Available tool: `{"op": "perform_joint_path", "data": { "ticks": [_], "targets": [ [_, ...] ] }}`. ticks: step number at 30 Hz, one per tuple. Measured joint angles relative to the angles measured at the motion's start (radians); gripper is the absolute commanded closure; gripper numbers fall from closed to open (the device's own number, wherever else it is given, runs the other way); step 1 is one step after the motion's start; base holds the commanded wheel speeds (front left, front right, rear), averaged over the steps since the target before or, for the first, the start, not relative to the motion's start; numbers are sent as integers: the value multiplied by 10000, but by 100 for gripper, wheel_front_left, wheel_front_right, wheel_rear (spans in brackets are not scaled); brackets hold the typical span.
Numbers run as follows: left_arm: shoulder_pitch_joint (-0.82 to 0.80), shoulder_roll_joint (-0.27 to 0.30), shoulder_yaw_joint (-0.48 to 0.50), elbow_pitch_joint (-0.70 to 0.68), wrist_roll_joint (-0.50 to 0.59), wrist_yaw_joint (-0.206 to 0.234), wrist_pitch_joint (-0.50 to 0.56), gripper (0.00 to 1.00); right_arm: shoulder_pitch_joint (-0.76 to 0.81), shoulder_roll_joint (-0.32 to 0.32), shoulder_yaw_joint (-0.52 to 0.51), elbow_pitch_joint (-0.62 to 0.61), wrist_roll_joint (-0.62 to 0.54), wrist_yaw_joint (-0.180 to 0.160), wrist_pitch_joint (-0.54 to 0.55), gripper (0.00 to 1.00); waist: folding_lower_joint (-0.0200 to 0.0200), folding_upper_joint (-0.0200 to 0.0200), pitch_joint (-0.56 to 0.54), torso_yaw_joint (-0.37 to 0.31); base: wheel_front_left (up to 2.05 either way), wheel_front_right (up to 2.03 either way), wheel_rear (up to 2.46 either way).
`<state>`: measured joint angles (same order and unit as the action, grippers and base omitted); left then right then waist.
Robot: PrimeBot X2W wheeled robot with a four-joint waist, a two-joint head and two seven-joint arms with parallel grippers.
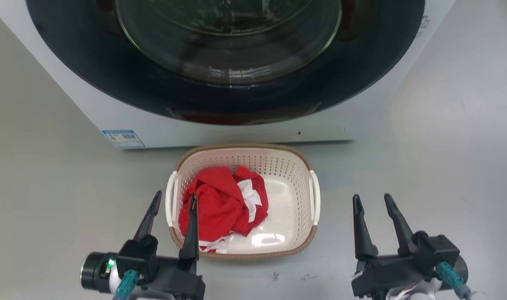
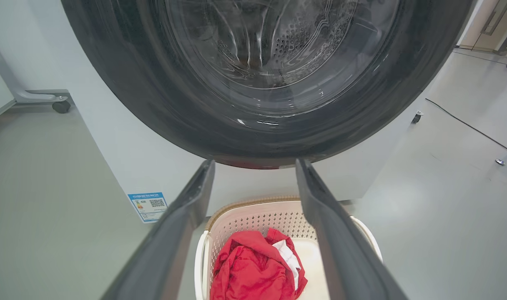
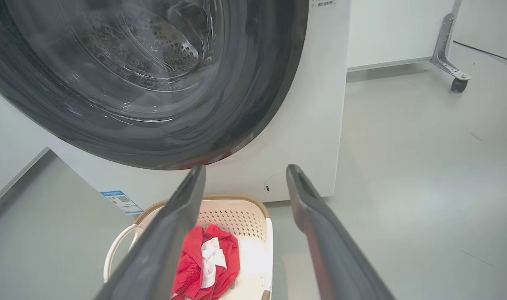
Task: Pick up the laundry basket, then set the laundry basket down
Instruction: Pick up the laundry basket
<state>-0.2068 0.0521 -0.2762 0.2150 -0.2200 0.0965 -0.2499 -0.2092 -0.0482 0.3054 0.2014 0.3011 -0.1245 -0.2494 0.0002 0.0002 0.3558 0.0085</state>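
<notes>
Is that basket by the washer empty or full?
Partly full: the laundry basket holds crumpled red-and-white clothing on its left half; its bottom is otherwise bare.

The washing machine (image 1: 257, 135) runs off the head view's top edge; its blue label (image 1: 123, 138) is illegible; left gripper (image 1: 176, 196) partly covers red cloth (image 1: 220, 200).

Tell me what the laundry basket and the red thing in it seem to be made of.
The laundry basket: probably moulded plastic, cream-white and glossy, judging by its punched holes and the glare on its bottom. Its brown rim looks woven, perhaps plastic. The red garment: soft matte fabric, crumpled in folds.
</notes>
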Motion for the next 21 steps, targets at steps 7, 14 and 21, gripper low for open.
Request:
{"op": "perform_joint_path", "data": {
  "ticks": [7,14,21],
  "targets": [
    [-859,-56,-4,650,0,-12,-31,0,-986,-15,121,460,-31,2,0,0,1,0,1035,8,0,0,0],
    [-1749,-82,25,1369,0,-88,-31,0,-1882,-46,-12,1106,109,2,-2,0,1,0,2075,42,0,0,0],
    [-2748,-119,148,2063,-35,-86,-31,0,-2929,-61,-102,1687,73,2,-4,0,0,0,3124,93,0,0,0]
  ]
}}
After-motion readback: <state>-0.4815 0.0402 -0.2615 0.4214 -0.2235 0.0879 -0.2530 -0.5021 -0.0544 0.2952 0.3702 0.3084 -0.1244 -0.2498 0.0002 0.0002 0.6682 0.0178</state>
